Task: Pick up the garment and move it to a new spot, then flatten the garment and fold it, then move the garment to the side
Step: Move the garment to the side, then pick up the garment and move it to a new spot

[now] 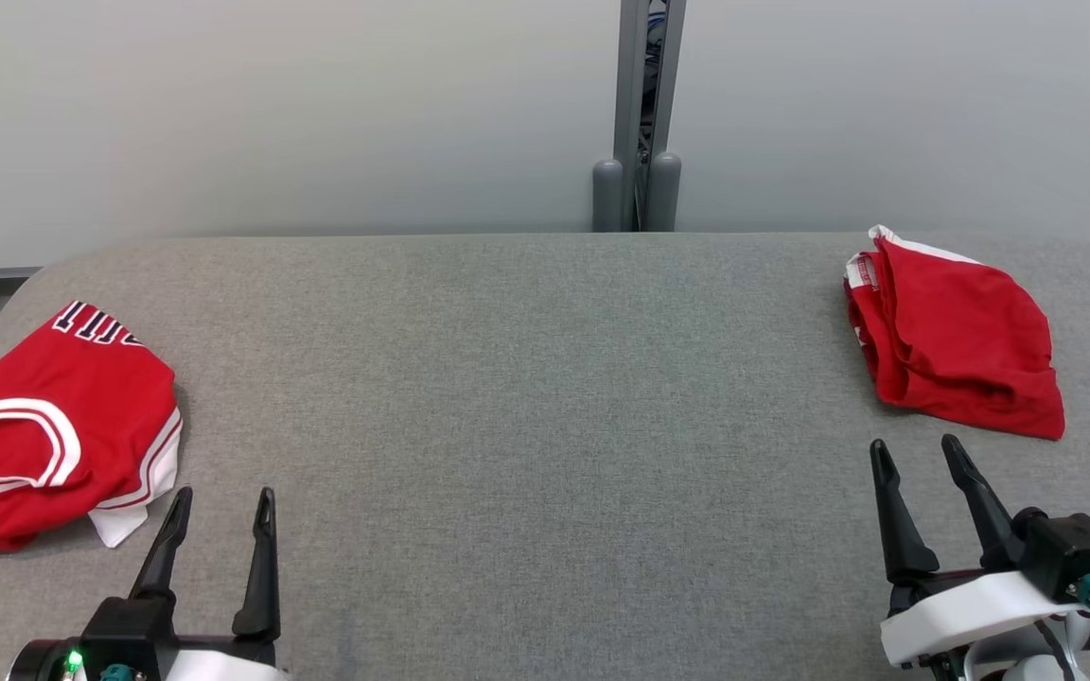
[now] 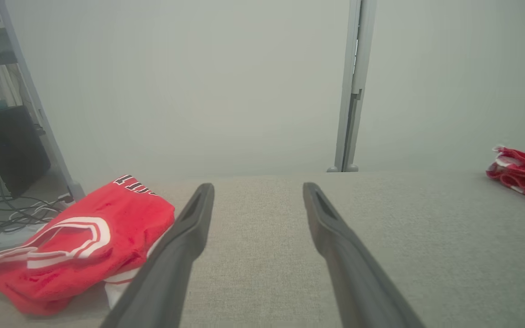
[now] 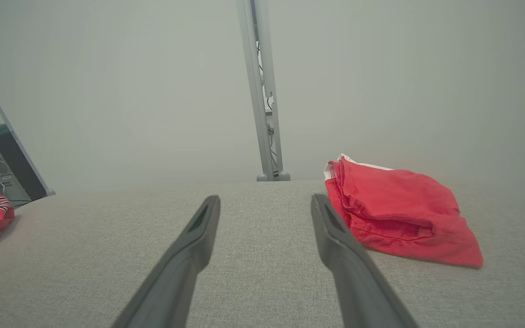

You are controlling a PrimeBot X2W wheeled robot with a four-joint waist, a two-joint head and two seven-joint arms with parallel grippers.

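Note:
Two red garments lie on the grey fabric table. A crumpled red jersey with white trim and dark lettering sits at the left edge, just left of and beyond my left gripper, which stands open and empty. A folded plain red garment with a white edge lies at the far right, just beyond my right gripper, also open and empty. The left wrist view has the jersey beside the left finger of the gripper. In the right wrist view the folded garment lies right of the gripper.
A grey post stands behind the table's far edge against a pale wall. Left of the table, shelving with a dark box and loose cables stands on the floor. The table's corners are rounded.

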